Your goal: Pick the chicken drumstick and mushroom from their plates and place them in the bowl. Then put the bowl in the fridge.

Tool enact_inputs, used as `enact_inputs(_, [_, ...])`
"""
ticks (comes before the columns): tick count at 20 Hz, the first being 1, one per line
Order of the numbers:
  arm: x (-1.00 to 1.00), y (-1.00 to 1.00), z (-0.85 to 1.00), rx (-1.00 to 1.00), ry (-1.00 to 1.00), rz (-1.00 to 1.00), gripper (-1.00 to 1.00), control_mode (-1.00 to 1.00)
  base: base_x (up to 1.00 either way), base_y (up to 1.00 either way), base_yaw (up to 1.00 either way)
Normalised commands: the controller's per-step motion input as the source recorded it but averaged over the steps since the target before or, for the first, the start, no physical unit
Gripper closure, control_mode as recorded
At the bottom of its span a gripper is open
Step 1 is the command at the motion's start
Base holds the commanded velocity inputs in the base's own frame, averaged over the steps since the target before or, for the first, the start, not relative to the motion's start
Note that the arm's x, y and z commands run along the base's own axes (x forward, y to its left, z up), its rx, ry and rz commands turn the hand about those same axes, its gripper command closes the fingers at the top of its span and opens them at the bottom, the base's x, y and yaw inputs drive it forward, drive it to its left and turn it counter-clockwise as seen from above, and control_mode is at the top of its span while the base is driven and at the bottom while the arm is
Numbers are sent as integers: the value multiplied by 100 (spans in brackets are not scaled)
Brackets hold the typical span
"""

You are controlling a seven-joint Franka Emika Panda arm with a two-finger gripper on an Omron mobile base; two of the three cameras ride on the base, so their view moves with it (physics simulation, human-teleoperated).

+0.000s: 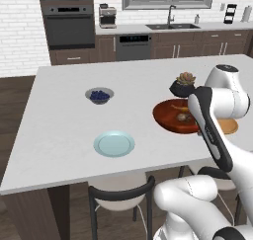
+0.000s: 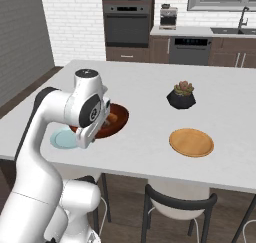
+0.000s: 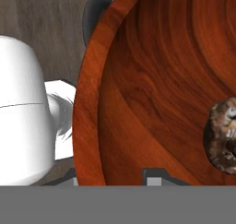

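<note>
We see the white arm bent low over the near edge of the white worktop (image 1: 64, 135), its hand pressed close to the reddish-brown bowl (image 1: 170, 118). In the hand view the rim of the bowl runs between the jaws, which appear clamped on the bowl wall, though the fingertips themselves are barely visible at the bottom edge. The mushroom (image 3: 224, 136) lies inside the bowl, dark and mottled against the glossy wood grain; in the left base view it shows as a small grey-brown lump beside the golden chicken drumstick (image 1: 179, 107), both resting in the bowl. In the right base view the bowl (image 2: 116, 121) is partly hidden behind the arm's wrist, and an orange bit of the drumstick (image 2: 113, 118) peeks out. The pale blue plate (image 1: 114, 143) sits bare near the front edge of the worktop, and the tan wooden plate (image 2: 191, 142) lies bare on the other side of the bowl. A black pot with a succulent (image 2: 181, 95) stands just behind the bowl, and a small grey bowl of blueberries (image 1: 99, 95) rests farther back, well apart from the arm. Dark chairs (image 2: 177, 207) are tucked under the near edge of the worktop.
</note>
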Motion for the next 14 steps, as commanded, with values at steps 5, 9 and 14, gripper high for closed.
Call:
enact_inputs(5, [0, 0, 0, 0, 1, 0, 100, -100, 0, 0, 0])
enact_inputs(9, [0, 0, 0, 0, 0, 0, 100, -100, 0, 0, 0])
enact_inputs(14, [0, 0, 0, 0, 0, 0, 100, 100, -33, -5, 0])
